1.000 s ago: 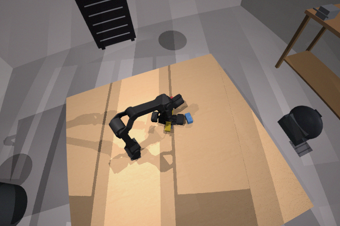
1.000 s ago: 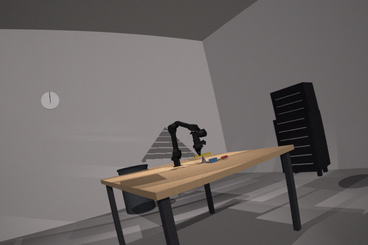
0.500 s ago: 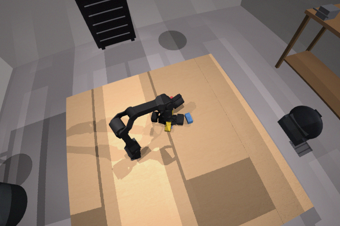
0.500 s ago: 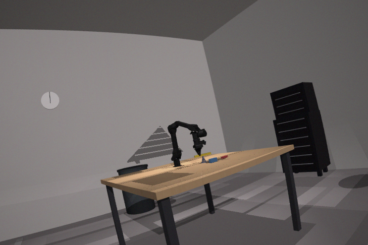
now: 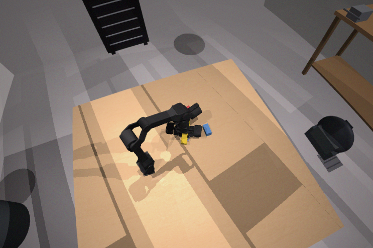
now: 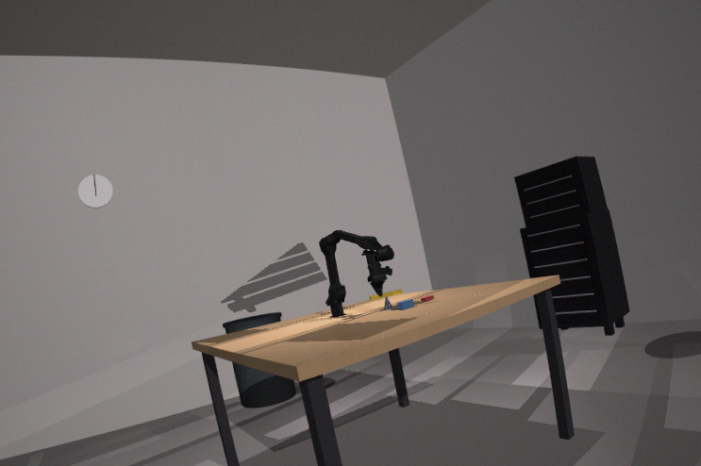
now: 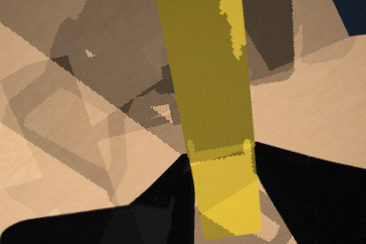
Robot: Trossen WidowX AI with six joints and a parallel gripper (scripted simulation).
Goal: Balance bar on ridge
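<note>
The yellow bar [image 5: 183,139] [image 6: 393,293] [image 7: 211,74] is held between the two black fingers of my gripper [image 5: 183,133] [image 6: 378,294] [image 7: 219,156], near one of its ends in the wrist view. In the exterior view the bar looks close to level and low over the table; the exact gap is too small to tell. The small blue triangular ridge [image 6: 388,304] stands in front of the fingertips in the exterior view. In the top view only a sliver of blue shows beside the bar. I cannot see the bar touching the ridge.
A blue block [image 5: 207,129] [image 6: 405,304] lies close to the ridge, right of the gripper in the top view. A red block [image 5: 188,107] [image 6: 427,298] lies farther off, mostly hidden by the arm in the top view. A dark blue surface shows at the wrist view's top right corner.
</note>
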